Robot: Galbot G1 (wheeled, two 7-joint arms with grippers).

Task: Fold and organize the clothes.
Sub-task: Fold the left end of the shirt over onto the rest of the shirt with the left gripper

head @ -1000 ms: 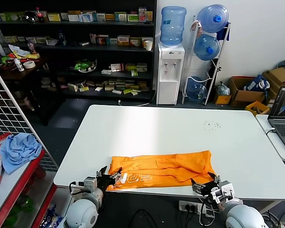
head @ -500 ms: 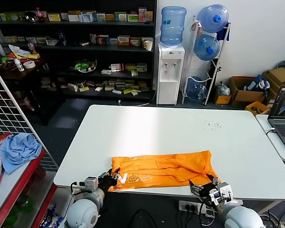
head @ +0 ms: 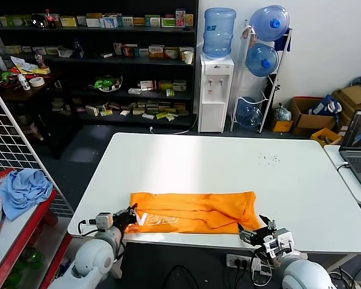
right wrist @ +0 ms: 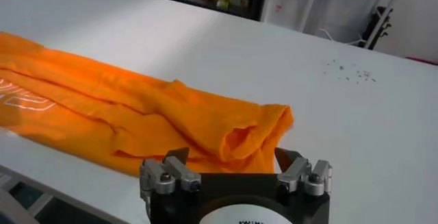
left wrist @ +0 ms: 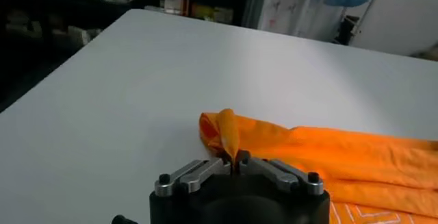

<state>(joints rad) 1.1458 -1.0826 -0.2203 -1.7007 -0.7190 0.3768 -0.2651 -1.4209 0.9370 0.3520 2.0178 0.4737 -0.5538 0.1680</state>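
At the near edge of the white table [head: 186, 162], the left gripper [head: 127, 218] is now closed on the left end of the orange T-shirt [head: 192, 211]. One second ago its jaws stood wide open beside the cloth; now, in the left wrist view, the two fingers [left wrist: 205, 169] meet and a small peak of orange fabric stands up between them. The shirt has also moved: it lies a little more to the left and its left end is pulled a little away from the near table edge, so the white lettering [head: 156, 220] sits closer to this gripper than before. I judge that the grasp on this side is done and a light pull has already begun.

On the other side, the right gripper [head: 260, 233] waits at the near edge just beside the right end of the shirt. Its jaws are wide open, as they were one second ago. In the right wrist view, the bunched end of the T-shirt [right wrist: 137, 119] lies just in front of the open fingers, not between them, so this end is not yet gripped.

The shirt lies as a long, wrinkled band along the near part of the table. The left gripper will probably drag the shirt further to the left next.

Farther away, the rest of the table is bare of clothes. A light blue cloth [head: 24, 189] lies on a red shelf to the left, well apart.
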